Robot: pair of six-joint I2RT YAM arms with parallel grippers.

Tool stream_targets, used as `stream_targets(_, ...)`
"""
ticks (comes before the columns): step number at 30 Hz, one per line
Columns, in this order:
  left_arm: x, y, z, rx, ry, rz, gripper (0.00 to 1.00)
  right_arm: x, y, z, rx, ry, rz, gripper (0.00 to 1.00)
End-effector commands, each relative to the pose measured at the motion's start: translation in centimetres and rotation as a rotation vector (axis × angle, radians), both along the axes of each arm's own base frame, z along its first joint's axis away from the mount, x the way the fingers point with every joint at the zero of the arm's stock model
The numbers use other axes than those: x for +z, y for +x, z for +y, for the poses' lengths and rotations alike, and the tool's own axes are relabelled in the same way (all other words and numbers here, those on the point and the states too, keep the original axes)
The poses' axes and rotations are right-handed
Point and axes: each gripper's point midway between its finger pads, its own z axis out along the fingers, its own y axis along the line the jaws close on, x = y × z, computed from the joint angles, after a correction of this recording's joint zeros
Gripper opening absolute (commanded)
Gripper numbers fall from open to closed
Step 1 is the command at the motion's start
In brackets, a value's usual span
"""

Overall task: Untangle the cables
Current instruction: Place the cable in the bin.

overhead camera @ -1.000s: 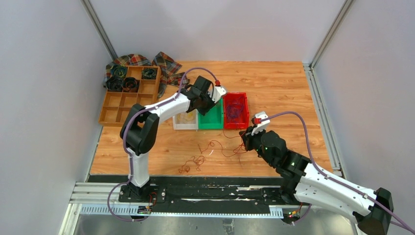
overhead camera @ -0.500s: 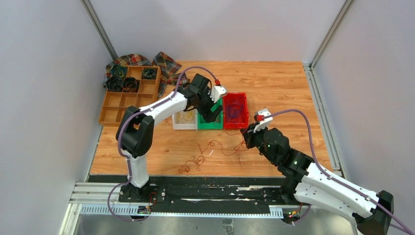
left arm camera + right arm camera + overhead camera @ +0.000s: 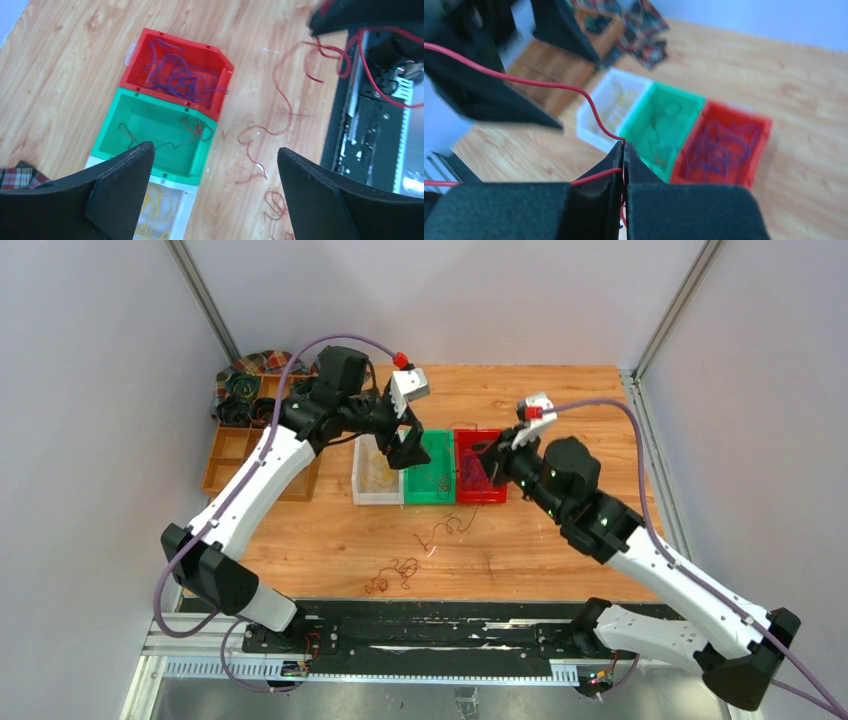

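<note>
Far left corner: a plaid cloth [image 3: 262,362] lies bunched against the back edge of the table [image 3: 570,400].
Wooden tray [image 3: 228,455]: it sits just in front of the cloth, a divided box with black coils [image 3: 237,410] in its back compartments.
Left gripper [image 3: 214,148]: it hangs in the air over the seam between the white and green bins, fingers spread wide, with nothing between them.
White bin [image 3: 378,500]: leftmost of three bins touching in a row; a loose nest of yellow wires [image 3: 150,210] lies inside.
Green bin [image 3: 430,498]: the middle bin, with a few dark red wires [image 3: 192,131] strung across its floor, one running up to the near rim.
Table in front of the bins: loose red-brown wires [image 3: 445,528] curl on the bare wood near the green bin, and a smaller knot of loops [image 3: 395,575] lies closer to the arm bases, apart from the first.
Red bin [image 3: 480,497]: rightmost of the row, holding a tangle of purple wires [image 3: 175,80].
Right gripper [image 3: 624,147]: raised above the red bin, fingers pressed together on a thin red wire [image 3: 539,82]. That wire leaves the fingertips and arcs up and away to the left.
</note>
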Motion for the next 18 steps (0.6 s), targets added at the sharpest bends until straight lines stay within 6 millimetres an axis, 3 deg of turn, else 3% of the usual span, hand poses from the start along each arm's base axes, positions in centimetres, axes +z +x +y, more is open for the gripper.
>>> stream_targets(1,0.9,-3.3,1.2,-0.056,-0.009,0.069,0.98,8.8,1.2,3.1,0.119,0.073,-0.141,0.01)
stream_targets(4,1.7,-3.1,2.9,0.008,-0.022,0.073,0.98,13.5,2.4,4.7,0.151,0.072,-0.209,0.00)
stream_targets(7,2.4,-2.8,5.3,0.078,-0.033,0.065,0.98,16.8,3.4,6.0,0.171,0.063,-0.260,0.01)
stream_targets(12,3.2,-4.7,7.9,0.094,-0.042,0.002,0.98,20.3,4.8,7.3,0.179,0.080,-0.322,0.01)
stream_targets(18,1.6,-7.6,9.2,0.080,-0.013,-0.041,0.98,23.4,6.7,8.1,0.174,0.119,-0.376,0.01)
